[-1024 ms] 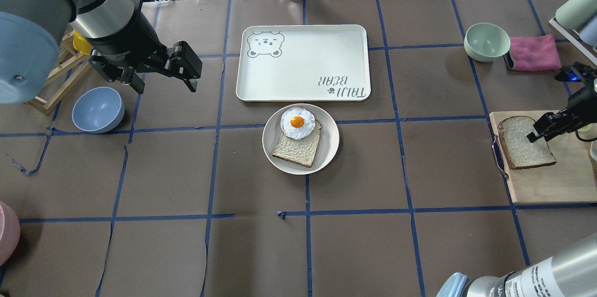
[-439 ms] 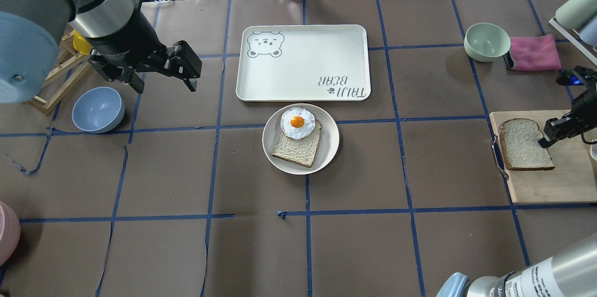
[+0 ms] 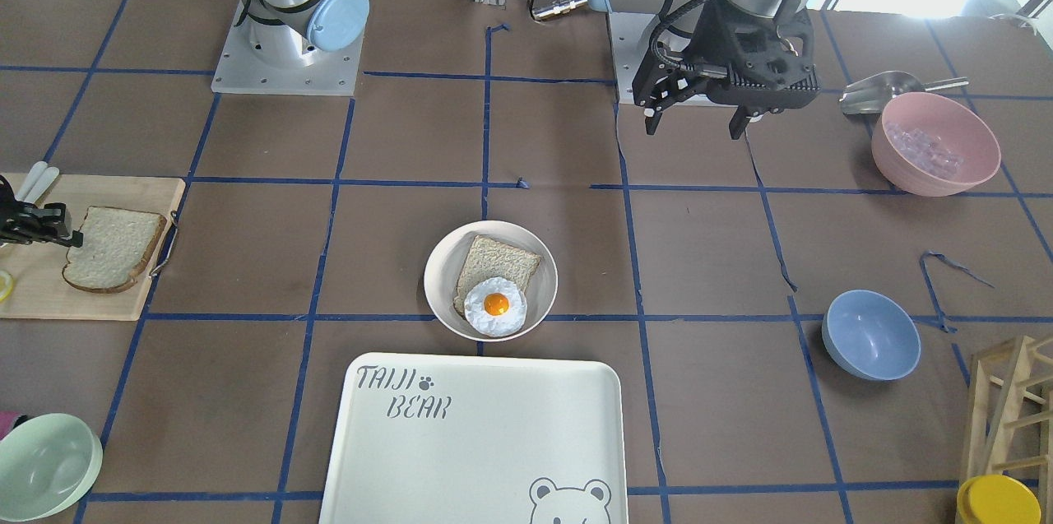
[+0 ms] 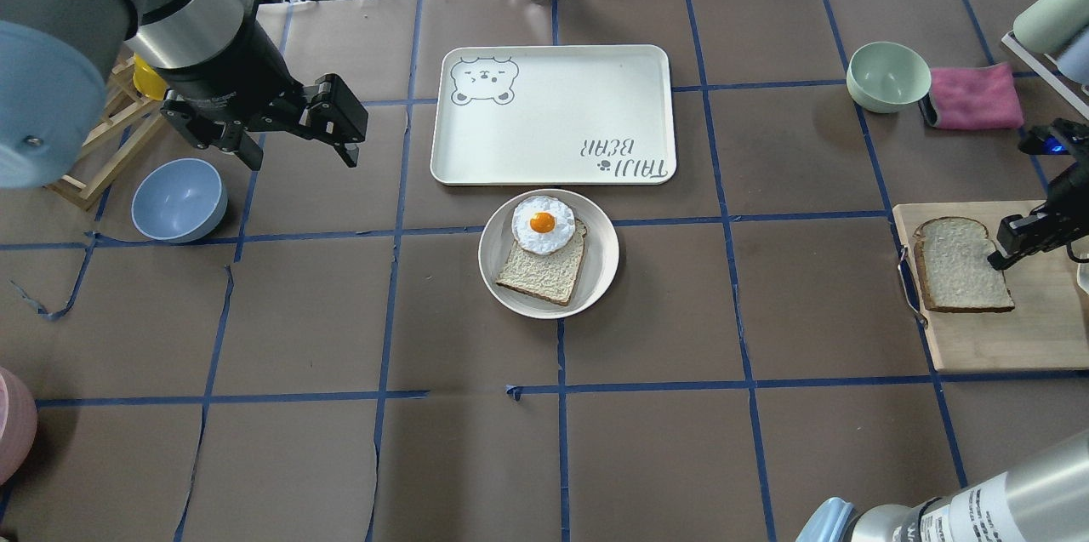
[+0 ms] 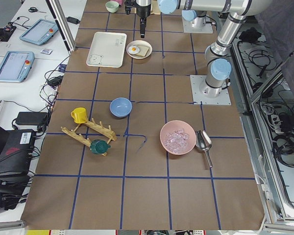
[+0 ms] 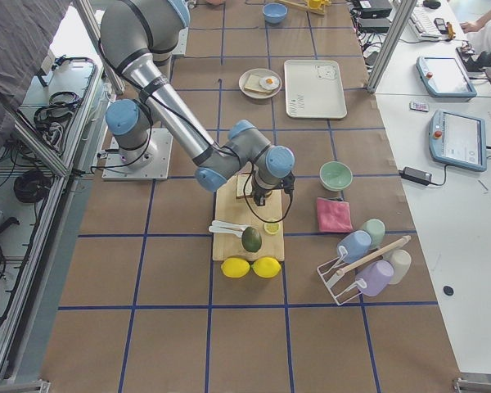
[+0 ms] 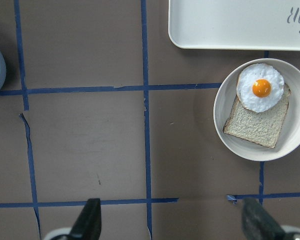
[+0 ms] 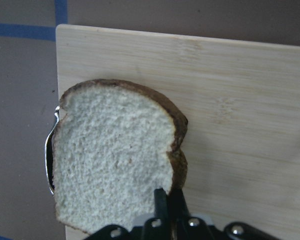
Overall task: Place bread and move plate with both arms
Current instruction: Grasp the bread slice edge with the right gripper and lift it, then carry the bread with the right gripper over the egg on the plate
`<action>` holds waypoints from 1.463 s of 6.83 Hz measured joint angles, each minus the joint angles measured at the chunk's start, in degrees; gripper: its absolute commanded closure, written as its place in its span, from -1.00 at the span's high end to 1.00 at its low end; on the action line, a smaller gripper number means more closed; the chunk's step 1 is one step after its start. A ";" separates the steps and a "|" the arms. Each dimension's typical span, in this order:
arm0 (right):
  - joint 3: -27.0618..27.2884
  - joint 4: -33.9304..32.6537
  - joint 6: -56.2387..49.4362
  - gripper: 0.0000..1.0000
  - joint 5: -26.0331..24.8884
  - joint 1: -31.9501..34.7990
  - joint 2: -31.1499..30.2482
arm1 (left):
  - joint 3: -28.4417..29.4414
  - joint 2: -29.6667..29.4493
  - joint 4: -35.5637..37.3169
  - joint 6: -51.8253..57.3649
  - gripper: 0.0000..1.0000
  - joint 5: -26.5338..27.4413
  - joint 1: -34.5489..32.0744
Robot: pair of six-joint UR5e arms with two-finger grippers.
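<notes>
Pale grey-white bread [image 4: 960, 263] with a dark crust lies flat on a wooden board [image 4: 1021, 338] at the robot's right end of the bench [image 4: 681, 312]. It looks light, soft and easily crushed, so the firmer crust edge seems the best place to hold. The right gripper [image 8: 169, 200] sits at that edge, fingers drawn nearly together and apparently pinching the crust. Well apart, the plate [image 4: 606, 257] sits mid-bench, and the left gripper [image 4: 302, 161] hovers over the bench's left side, fingers spread wide, holding nothing.
</notes>
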 measured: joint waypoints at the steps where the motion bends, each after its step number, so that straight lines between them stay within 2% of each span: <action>1: -0.06 1.41 1.46 -1.00 0.01 0.34 -1.77 | 0.00 0.00 0.00 0.00 1.00 0.00 0.00; 4: -0.55 3.98 3.07 -1.00 0.38 2.80 -6.36 | 0.00 0.00 0.00 0.00 1.00 0.00 0.00; 6: -4.64 10.95 7.24 -1.00 0.93 8.01 -9.77 | 0.00 0.00 0.00 0.00 1.00 0.00 0.00; 8: -11.23 19.16 15.54 -1.00 5.55 16.75 -9.91 | 0.00 0.00 0.00 0.00 1.00 0.00 0.00; 9: -12.79 20.39 22.82 -1.00 9.63 23.28 -9.28 | 0.00 0.00 0.00 0.00 1.00 0.00 0.00; 10: -13.33 18.16 31.98 -1.00 14.43 31.54 -8.08 | 0.00 0.00 0.00 0.00 1.00 0.00 0.00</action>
